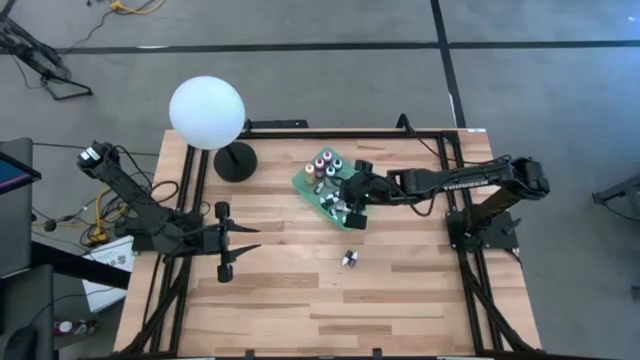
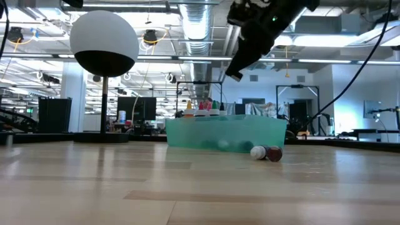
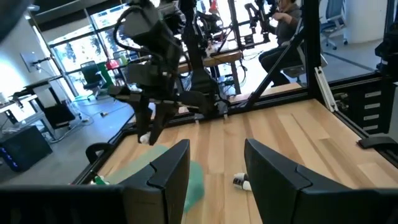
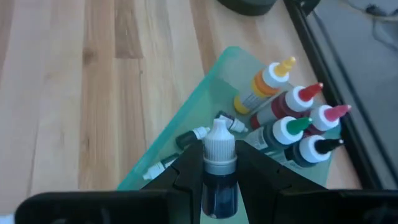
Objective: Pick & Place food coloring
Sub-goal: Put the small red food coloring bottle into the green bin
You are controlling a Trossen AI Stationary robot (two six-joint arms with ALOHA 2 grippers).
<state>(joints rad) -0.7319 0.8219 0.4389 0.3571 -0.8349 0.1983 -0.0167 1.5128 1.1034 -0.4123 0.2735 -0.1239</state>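
Food coloring bottles [image 4: 292, 127] stand packed upright at the far end of the green tray [image 1: 305, 186], caps white with coloured tips, and a few small tubes [image 4: 189, 138] lie flat on the tray floor beside them. Right gripper [image 4: 219, 163] hangs above the tray, pinching a dark bottle [image 4: 218, 180] by its neck, white cap poking up between the fingers. Two stray bottles lie on their sides on the bare wood in front of the tray, well apart from the rest; from the table-level view they look dark red with white caps, though that is hard to call.

Left gripper [image 1: 250, 240] waits over the left half of the table, fingers spread, nothing between them.

Light wooden planks make up the table [image 1: 300, 310], framed by black rails. A white globe lamp [image 1: 207, 113] on a black base stands at the back edge, just left of the tray. Plenty of bare wood across the near half. Beyond the table, an open workshop: desks, monitors, ceiling ducts, and a seated person [image 3: 283, 31] far off.
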